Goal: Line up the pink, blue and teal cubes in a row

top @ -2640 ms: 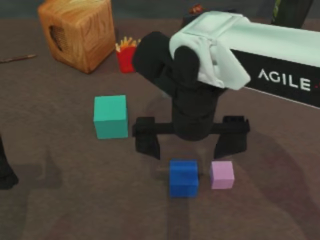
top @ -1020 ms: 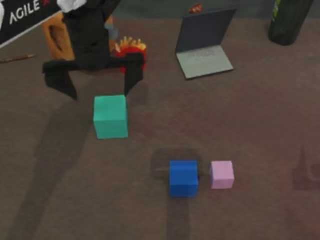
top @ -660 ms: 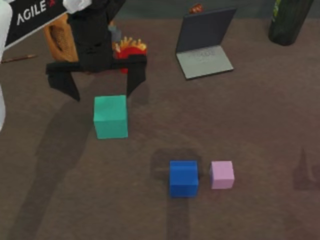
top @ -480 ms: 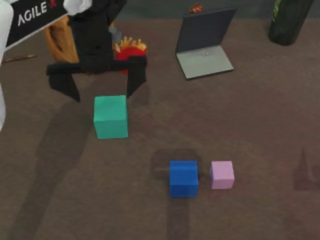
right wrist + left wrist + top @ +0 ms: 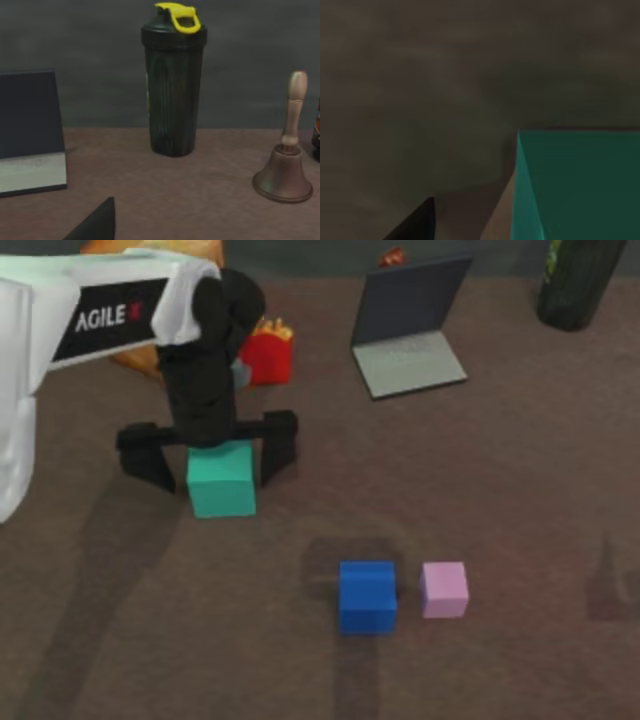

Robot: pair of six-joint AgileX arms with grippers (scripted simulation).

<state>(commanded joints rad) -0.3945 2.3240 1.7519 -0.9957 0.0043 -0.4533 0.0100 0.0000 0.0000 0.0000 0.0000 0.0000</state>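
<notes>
The teal cube (image 5: pixel 222 487) sits left of centre on the brown table. My left gripper (image 5: pixel 212 452) is open low over its far half, one black finger on each side and both apart from it. In the left wrist view the teal cube (image 5: pixel 580 185) fills the near corner beside one dark fingertip (image 5: pixel 416 225). The blue cube (image 5: pixel 367 595) and the smaller pink cube (image 5: pixel 444 589) stand side by side nearer the front, a small gap between them. My right arm is out of the top view; its wrist view shows one fingertip (image 5: pixel 97 225) above bare table.
Behind my left arm are a wood-grain block (image 5: pixel 135 360) and a red fries carton (image 5: pixel 268 352). An open laptop (image 5: pixel 410 335) lies at the back centre. A dark shaker bottle (image 5: pixel 173 85) and a bronze hand bell (image 5: pixel 285 175) stand at the back right.
My left gripper has come down and forward from behind the teal cube, and its fingers now straddle it. The right arm, earlier over the blue and pink cubes, has left the top view. The cubes stayed put.
</notes>
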